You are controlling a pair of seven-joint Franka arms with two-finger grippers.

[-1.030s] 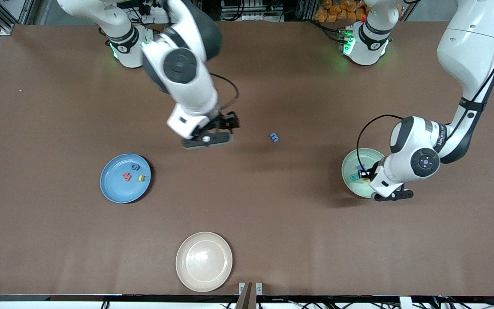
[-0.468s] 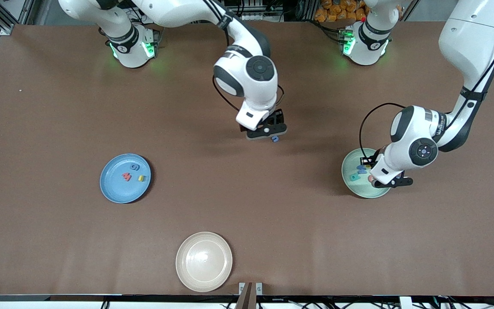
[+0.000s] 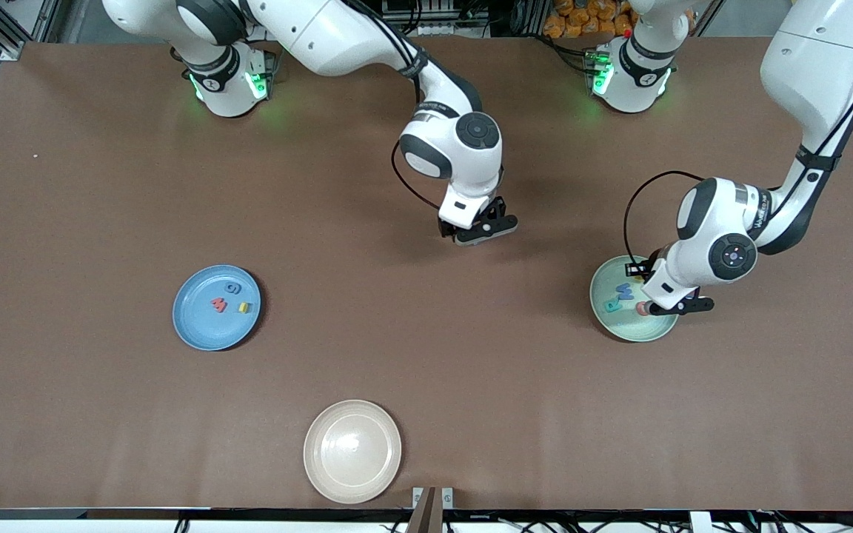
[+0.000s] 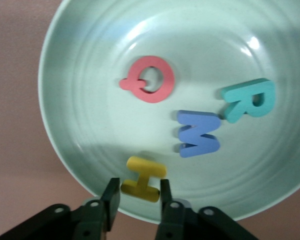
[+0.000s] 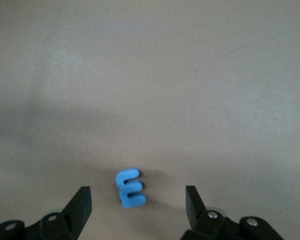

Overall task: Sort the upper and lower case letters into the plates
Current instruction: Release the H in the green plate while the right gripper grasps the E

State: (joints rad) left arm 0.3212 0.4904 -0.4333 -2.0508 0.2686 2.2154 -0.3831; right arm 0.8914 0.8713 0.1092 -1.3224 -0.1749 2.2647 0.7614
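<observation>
The right gripper (image 5: pixel 136 191) is held low over the bare table at the upper middle of the front view, jaws spread wide to either side of the blue m (image 5: pixel 130 187), which is not yet touched. The m is a small, chunky, bright blue piece and lies askew to the jaws. If it is pinched on a corner, it could be twisted or flicked away. It belongs in the blue plate (image 3: pixel 197 334).

The left gripper (image 4: pixel 140 192) is set over the mint green plate (image 4: pixel 55 135), about the yellow H (image 4: pixel 142 177). Whether the H is gripped or freed cannot be told. Since the H is close to the rim, it could be dragged out.
</observation>
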